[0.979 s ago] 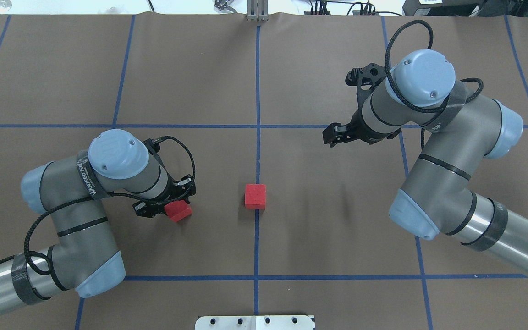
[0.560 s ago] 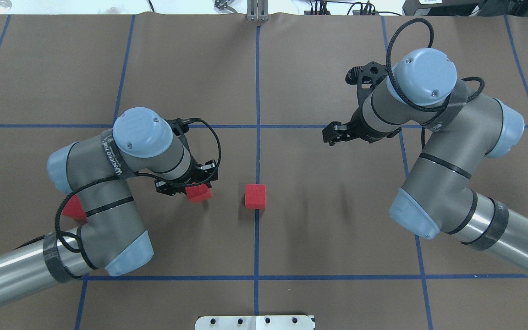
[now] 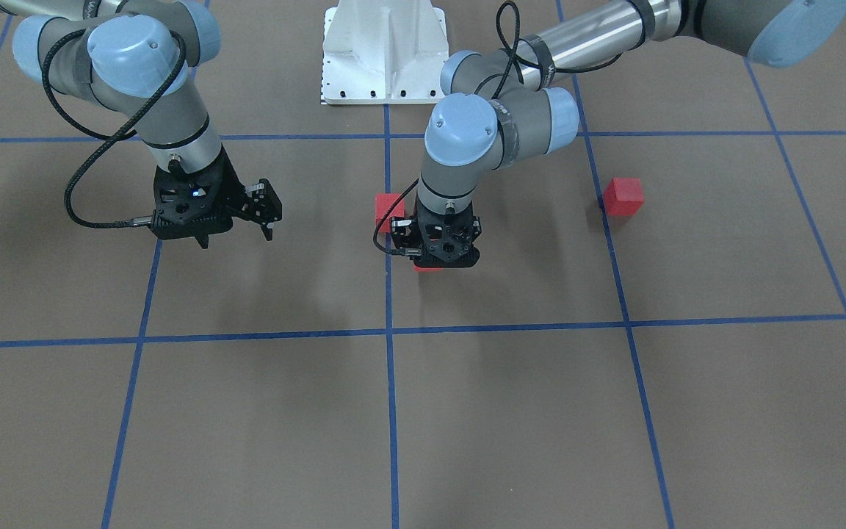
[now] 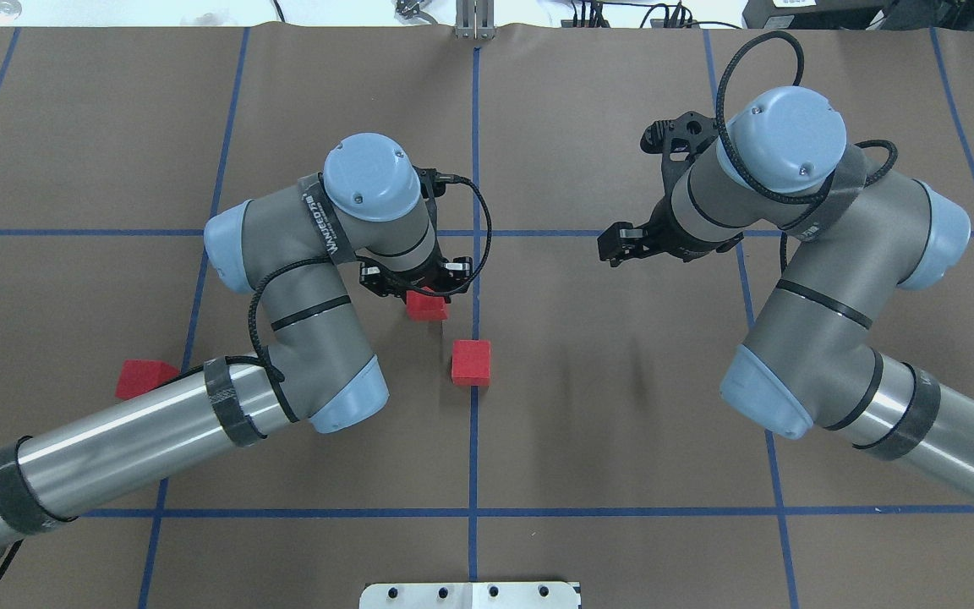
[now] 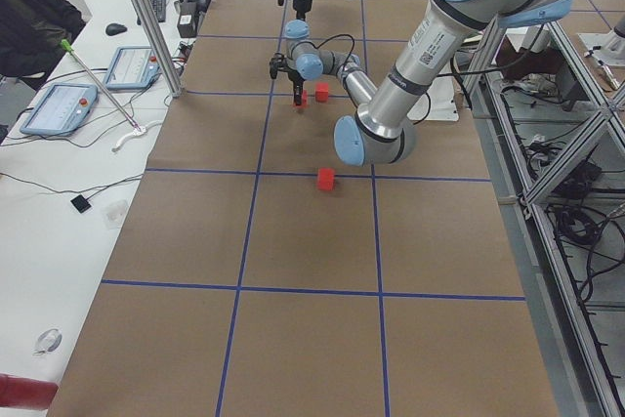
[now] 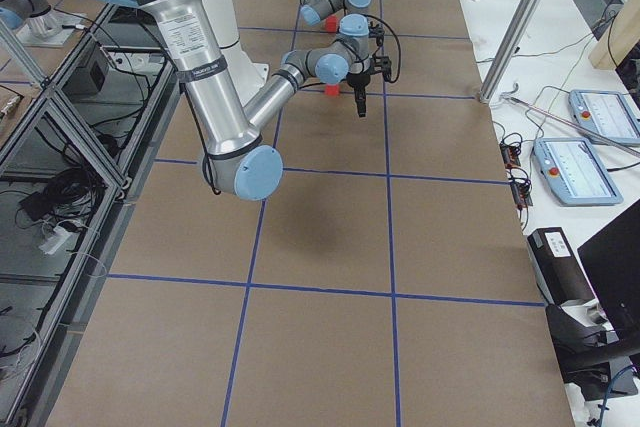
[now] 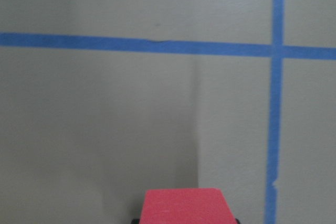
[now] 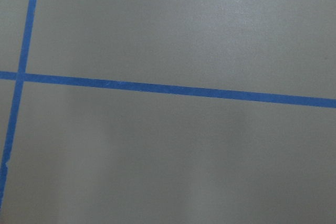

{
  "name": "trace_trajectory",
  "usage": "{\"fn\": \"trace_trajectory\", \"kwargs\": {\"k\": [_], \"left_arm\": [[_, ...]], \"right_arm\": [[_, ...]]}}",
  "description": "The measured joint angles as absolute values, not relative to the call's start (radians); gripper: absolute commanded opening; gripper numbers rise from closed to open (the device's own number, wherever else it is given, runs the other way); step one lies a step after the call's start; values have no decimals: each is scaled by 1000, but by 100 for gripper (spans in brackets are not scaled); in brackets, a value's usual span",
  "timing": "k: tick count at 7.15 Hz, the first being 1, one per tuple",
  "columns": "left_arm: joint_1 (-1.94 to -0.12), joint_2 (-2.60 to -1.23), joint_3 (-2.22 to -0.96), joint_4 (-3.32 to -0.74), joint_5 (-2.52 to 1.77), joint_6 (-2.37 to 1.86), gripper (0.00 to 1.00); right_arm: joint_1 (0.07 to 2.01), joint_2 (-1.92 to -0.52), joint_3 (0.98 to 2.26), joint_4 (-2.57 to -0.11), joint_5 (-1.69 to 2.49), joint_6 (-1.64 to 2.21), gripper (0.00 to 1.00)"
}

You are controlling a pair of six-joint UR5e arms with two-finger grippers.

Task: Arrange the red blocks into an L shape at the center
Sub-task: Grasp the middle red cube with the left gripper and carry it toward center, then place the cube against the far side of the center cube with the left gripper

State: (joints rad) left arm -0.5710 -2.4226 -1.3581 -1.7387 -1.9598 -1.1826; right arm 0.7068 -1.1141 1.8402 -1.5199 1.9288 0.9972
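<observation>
My left gripper [image 4: 426, 296] is shut on a red block [image 4: 428, 308], just left of the blue centre line. I cannot tell if this block touches the table. It also shows at the bottom of the left wrist view [image 7: 182, 205]. A second red block [image 4: 471, 362] lies on the centre line, a little nearer the robot, apart from the held one. The third red block [image 4: 140, 376] lies far left, partly hidden by my left arm. In the front view the blocks show at centre [image 3: 386, 208] and right [image 3: 623, 196]. My right gripper [image 4: 618, 245] hangs open and empty, right of centre.
The brown table mat carries a grid of blue tape lines [image 4: 474, 169]. The robot's white base plate [image 4: 470, 595] is at the near edge. Tablets and cables lie on a white desk [image 5: 68, 104] past the table's far side.
My left arm has swung right and away from the robot, carrying its red block to beside the centre line. The third block at far left has come into view. The right arm barely moved.
</observation>
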Motion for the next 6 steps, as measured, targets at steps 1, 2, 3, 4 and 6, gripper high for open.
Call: {"fn": "trace_trajectory", "kwargs": {"k": [1,2,3,4,6], "left_arm": [[-566,-2477,-1301,-1739,-1962,-1174,0],[-560,-2506,-1272,-1739,-1964,-1166,0],[-557,-2516,-1261,-1740,-1964,-1157,0],[-556,-2518,-1260,-1739,-1964,-1151,0],[-545,-2517,-1264,-1735,-1963,-1144,0]], "right_arm": [[707,-1115,1840,-1519,1928,997,100],[707,-1116,1840,-1520,1926,997,100],[706,-1117,1839,-1520,1925,997,100],[705,-1118,1839,-1520,1924,998,100],[705,-1118,1839,-1520,1922,999,100]]}}
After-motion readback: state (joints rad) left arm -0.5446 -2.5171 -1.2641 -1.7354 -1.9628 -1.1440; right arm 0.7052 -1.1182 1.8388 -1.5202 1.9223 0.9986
